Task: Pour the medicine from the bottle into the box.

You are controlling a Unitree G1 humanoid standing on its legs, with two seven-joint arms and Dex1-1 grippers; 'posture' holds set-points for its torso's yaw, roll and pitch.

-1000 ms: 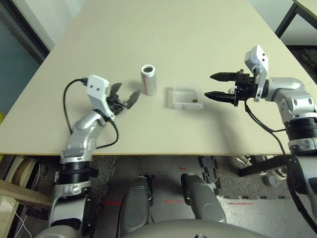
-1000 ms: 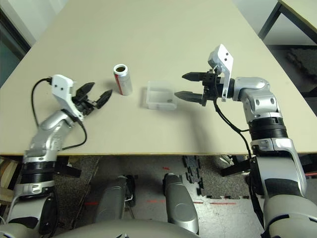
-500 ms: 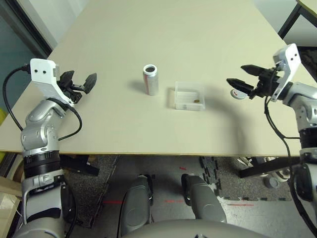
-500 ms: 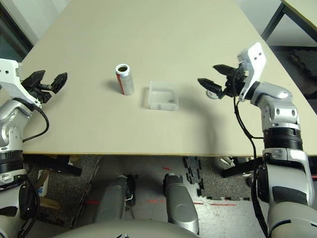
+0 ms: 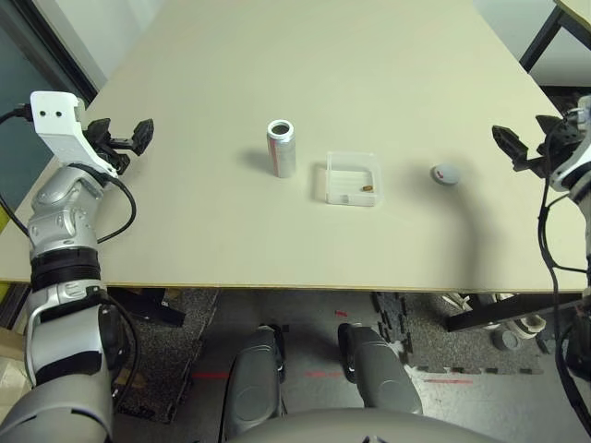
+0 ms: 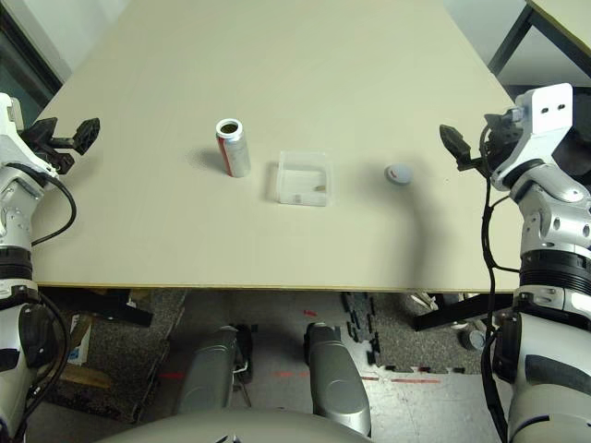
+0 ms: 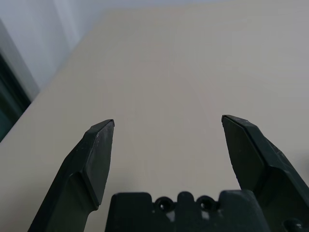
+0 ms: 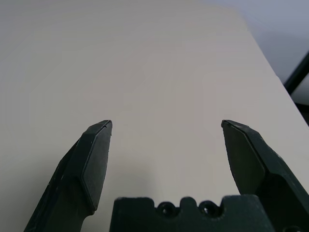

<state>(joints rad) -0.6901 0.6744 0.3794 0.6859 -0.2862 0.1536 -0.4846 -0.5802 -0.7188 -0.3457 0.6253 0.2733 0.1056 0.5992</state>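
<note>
The bottle (image 5: pixel 281 148) stands upright and uncapped at the middle of the table, its dark mouth facing up. Just right of it lies the clear box (image 5: pixel 352 178), with the small amber medicine (image 5: pixel 367 188) resting inside near its right wall. My left gripper (image 5: pixel 125 138) hovers open and empty over the table's far left edge, well away from the bottle. Out near the table's right edge, my right gripper (image 6: pixel 471 138) is open with nothing in it. Bare tabletop lies between the fingertips of the left gripper (image 7: pixel 168 126) and of the right gripper (image 8: pixel 166 126).
A small grey round cap (image 5: pixel 445 173) lies on the beige table (image 5: pixel 277 55) right of the box, between it and my right gripper. A dark table leg (image 5: pixel 545 32) stands beyond the far right corner.
Both arms have drawn outward from the middle, the left toward the left edge, the right toward the right edge. The cap now lies uncovered on the table. Bottle and box have not moved.
</note>
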